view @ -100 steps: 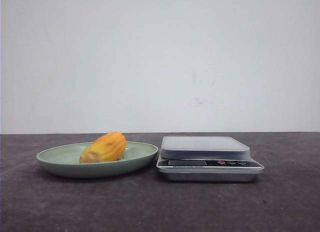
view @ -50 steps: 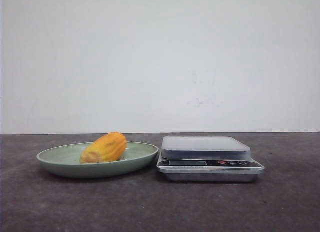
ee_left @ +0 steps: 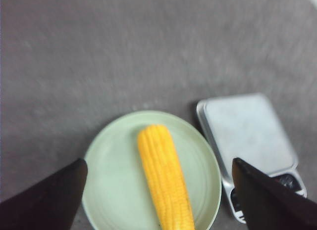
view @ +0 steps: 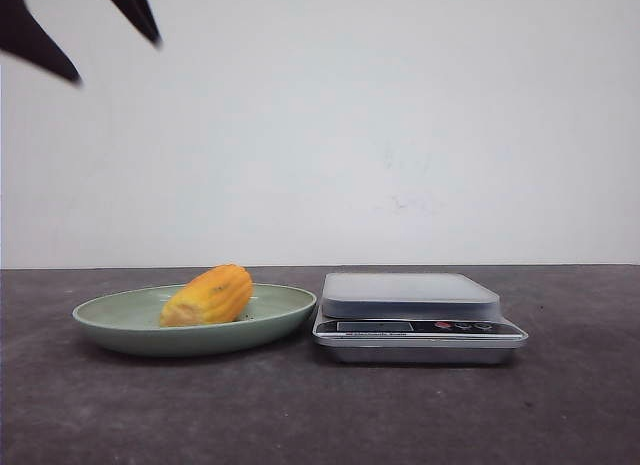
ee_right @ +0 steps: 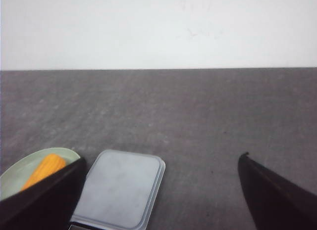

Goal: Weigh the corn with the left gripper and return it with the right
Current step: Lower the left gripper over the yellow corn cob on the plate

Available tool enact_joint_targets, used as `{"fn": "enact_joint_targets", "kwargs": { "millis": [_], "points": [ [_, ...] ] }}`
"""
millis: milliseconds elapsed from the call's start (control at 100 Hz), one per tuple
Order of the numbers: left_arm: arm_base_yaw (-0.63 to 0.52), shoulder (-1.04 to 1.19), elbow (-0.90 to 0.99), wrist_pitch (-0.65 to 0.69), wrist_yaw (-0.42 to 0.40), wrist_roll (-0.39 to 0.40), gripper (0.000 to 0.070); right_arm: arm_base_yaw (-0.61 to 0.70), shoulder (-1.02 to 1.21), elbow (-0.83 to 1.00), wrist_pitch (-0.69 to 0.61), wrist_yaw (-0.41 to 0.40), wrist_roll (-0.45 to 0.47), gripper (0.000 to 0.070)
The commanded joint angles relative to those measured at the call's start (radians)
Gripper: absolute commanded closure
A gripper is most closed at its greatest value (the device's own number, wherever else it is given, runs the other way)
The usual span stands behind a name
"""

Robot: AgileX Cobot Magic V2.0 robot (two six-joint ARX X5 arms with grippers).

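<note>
The corn (view: pixel 208 296) (ee_left: pixel 164 177) (ee_right: pixel 43 171), a yellow-orange cob, lies on a pale green plate (view: pixel 120 325) (ee_left: pixel 109 180) on the left of the dark table. High above it at the upper left of the front view, my left gripper (view: pixel 110 55) (ee_left: pixel 159 165) is open, its two black fingertips (view: pixel 140 13) apart and holding nothing. In its own view the jaws stand wide on either side of the plate. My right gripper (ee_right: pixel 161 163) is open too, hovering over the table with the scale between and ahead of its fingers; the front view does not show it.
A silver kitchen scale (view: pixel 415 315) (ee_left: pixel 247 136) (ee_right: pixel 119 188) with a grey platform stands directly right of the plate, nearly touching its rim. A white wall backs the table. Bare dark tabletop (view: pixel 560 405) stretches right of the scale and along the front.
The left gripper's fingertips have come into the front view at the upper left; before, no arm showed there. Corn, plate and scale have not moved.
</note>
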Motion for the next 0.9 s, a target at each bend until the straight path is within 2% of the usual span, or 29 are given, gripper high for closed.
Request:
{"fn": "enact_joint_targets", "kwargs": {
  "millis": [0, 110, 310, 440, 890],
  "points": [
    [-0.014, 0.061, 0.016, 0.025, -0.006, 0.011, 0.0155, 0.005, 0.006, 0.024, 0.001, -0.003, -0.007, 0.008],
    [-0.038, 0.153, 0.016, 0.059, -0.009, 0.012, 0.0233, 0.004, 0.006, 0.024, 0.0, -0.004, -0.007, 0.008],
    [-0.068, 0.289, 0.016, 0.099, -0.009, 0.014, 0.024, 0.004, 0.006, 0.024, -0.022, -0.003, -0.007, 0.008],
    [-0.08, 0.37, 0.016, 0.126, -0.009, 0.017, 0.0301, 0.004, 0.006, 0.024, -0.022, -0.003, -0.007, 0.008],
    [-0.122, 0.524, 0.016, 0.162, -0.021, 0.016, 0.0294, 0.004, 0.006, 0.024, -0.022, -0.003, -0.006, 0.008]
  ]
}}
